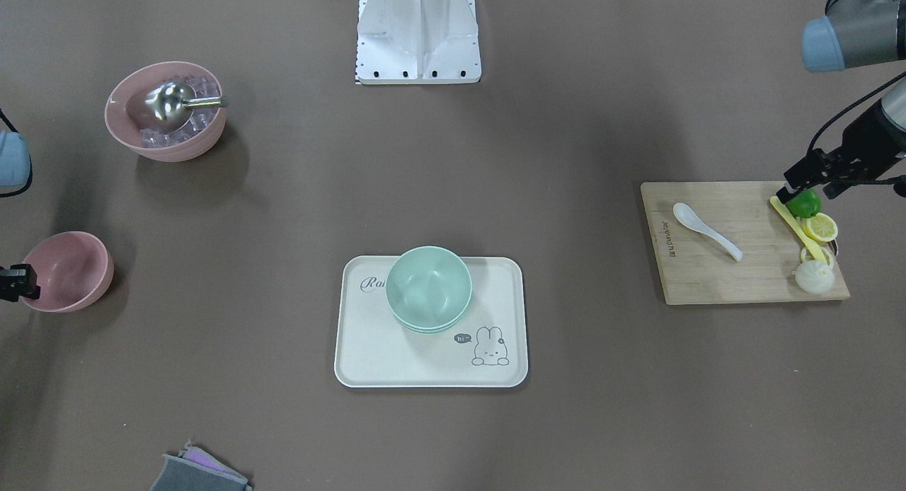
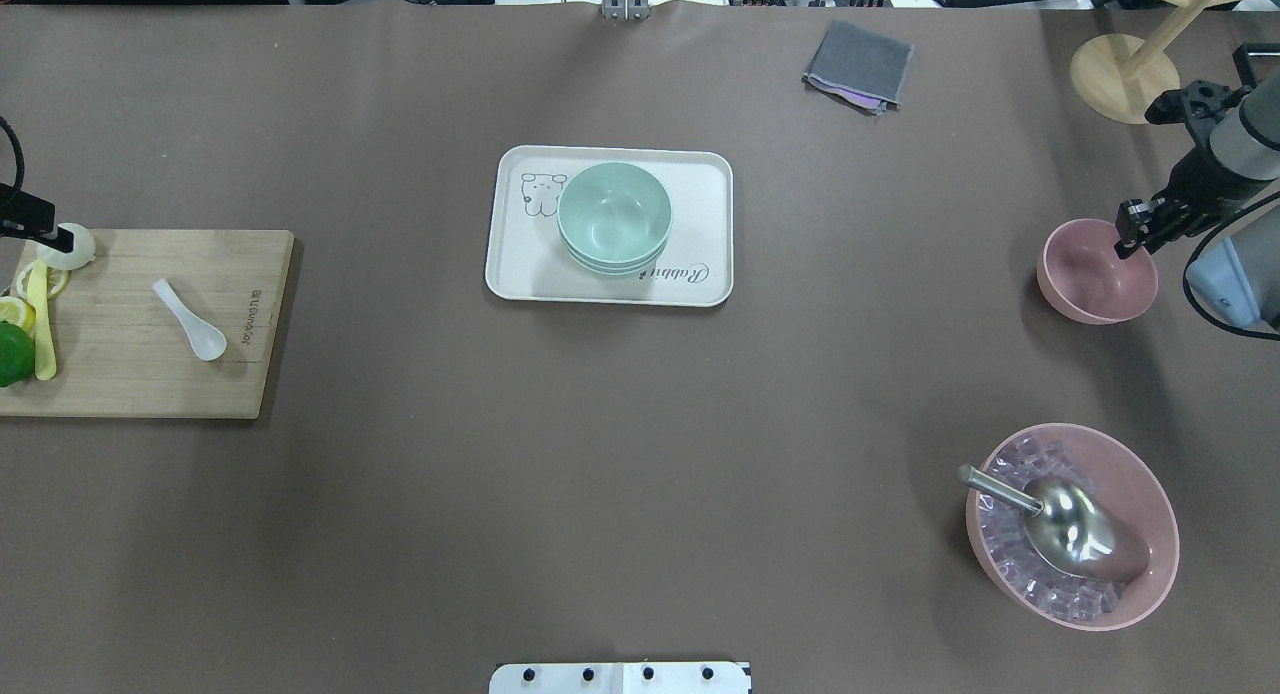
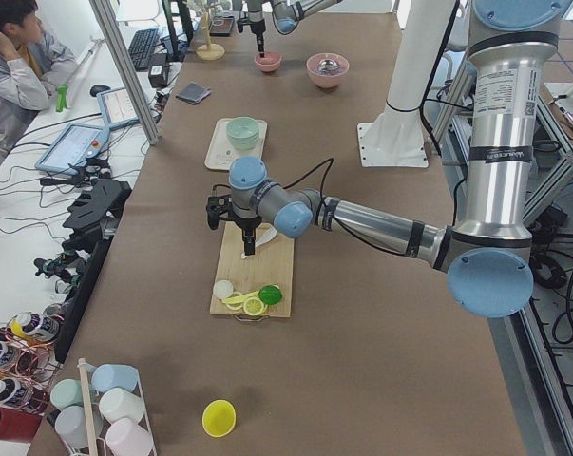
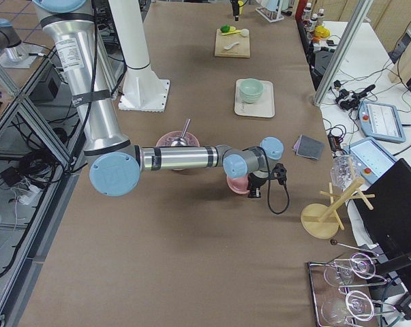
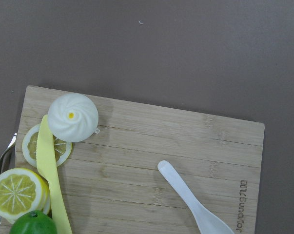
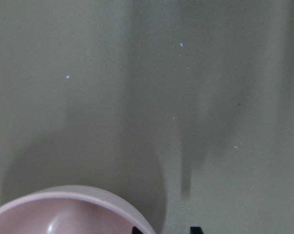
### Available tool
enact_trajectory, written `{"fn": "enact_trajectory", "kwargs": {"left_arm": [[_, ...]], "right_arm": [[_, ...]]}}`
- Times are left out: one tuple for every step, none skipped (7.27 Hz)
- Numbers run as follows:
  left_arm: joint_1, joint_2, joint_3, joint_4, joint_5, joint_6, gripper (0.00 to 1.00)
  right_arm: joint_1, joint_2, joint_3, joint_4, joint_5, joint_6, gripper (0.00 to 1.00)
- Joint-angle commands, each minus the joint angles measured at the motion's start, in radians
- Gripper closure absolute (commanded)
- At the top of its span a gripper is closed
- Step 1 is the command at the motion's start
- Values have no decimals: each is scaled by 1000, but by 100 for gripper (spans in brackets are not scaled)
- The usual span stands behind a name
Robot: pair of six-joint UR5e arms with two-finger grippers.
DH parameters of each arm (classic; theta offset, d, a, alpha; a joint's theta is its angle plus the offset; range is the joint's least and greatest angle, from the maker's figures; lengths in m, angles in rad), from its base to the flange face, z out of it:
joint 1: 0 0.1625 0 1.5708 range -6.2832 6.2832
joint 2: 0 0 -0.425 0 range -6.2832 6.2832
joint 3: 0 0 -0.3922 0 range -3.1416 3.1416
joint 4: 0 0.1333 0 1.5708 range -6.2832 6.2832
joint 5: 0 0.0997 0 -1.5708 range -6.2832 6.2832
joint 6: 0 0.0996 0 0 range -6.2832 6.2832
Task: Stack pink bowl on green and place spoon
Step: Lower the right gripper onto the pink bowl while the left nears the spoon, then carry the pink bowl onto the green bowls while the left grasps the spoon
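Tabletop (image 2: 400, 494) is matte brown, green bowl (image 2: 614, 214) mid-table, operator (image 3: 20, 66) seated alongside.

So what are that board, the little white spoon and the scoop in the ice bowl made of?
The cutting board looks like bamboo, matte, with pale jointed strips and visible grain. The white spoon is smooth and slightly glossy, ceramic or plastic; the look leaves that open. The scoop is polished metal, probably steel, mirroring the lights.

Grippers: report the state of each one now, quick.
Left gripper: open; it hangs over the cutting board.
Right gripper: closing, at the pink bowl's rim.
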Motion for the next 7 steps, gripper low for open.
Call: {"fn": "enact_trajectory", "kwargs": {"left_arm": [[40, 1, 11, 1, 54, -3, 3], [77, -2, 28, 3, 63, -6, 3], [95, -9, 34, 0, 61, -41, 3], [108, -56, 61, 3, 60, -116, 8], [141, -86, 95, 3, 61, -208, 12], [154, -103, 115, 4, 60, -280, 14], [155, -136, 146, 7, 60, -358, 14]], "right_arm": [[1, 1, 24, -1, 36, 2, 100], [0, 8, 82, -10, 62, 60, 100], [-2, 46, 117, -7, 117, 221, 100], [-6, 92, 145, -10, 143, 331, 100], [-27, 126, 182, -10, 147, 450, 100], [-43, 186, 188, -10, 145, 584, 100], [-61, 223, 214, -10, 130, 681, 100]]}}
